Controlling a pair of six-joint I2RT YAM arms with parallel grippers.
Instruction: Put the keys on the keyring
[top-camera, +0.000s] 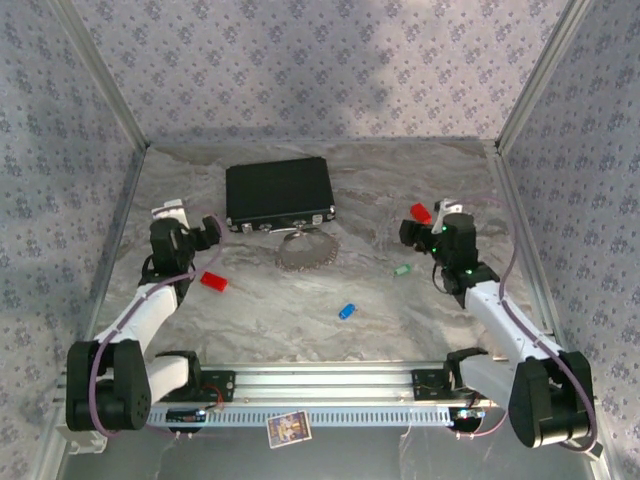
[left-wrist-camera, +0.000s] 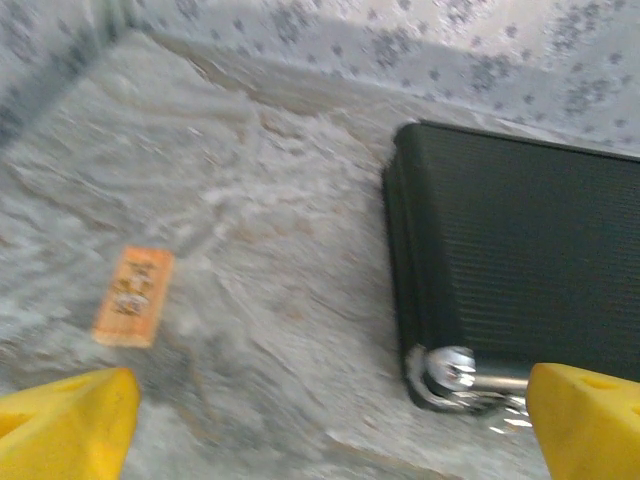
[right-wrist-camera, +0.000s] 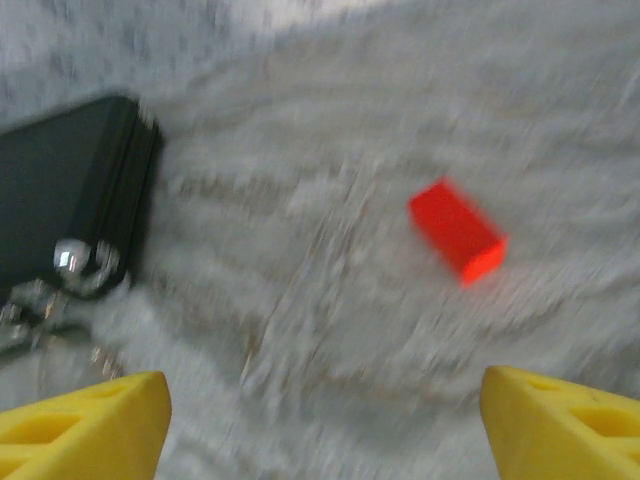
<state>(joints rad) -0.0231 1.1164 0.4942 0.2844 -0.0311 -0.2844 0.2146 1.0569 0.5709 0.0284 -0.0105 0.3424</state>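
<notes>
The keyring (top-camera: 303, 250), a pale loop with a short chain, lies just in front of the black case (top-camera: 278, 193). The blue-headed key (top-camera: 347, 311) rests on the table's front middle. The green-headed key (top-camera: 401, 270) lies further right, just left of the right arm. My left gripper (top-camera: 185, 222) hovers open left of the case, its yellow fingertips (left-wrist-camera: 65, 425) wide apart over bare table. My right gripper (top-camera: 432, 225) is open too, with nothing between its fingertips (right-wrist-camera: 560, 425), and sits beside a red block (top-camera: 421, 212).
A second red block (top-camera: 213, 282) lies by the left forearm. In the left wrist view an orange tag (left-wrist-camera: 133, 296) lies left of the case (left-wrist-camera: 520, 250). The right wrist view shows the red block (right-wrist-camera: 457, 229) ahead and the case's corner (right-wrist-camera: 70, 200) at left. Patterned walls enclose the table.
</notes>
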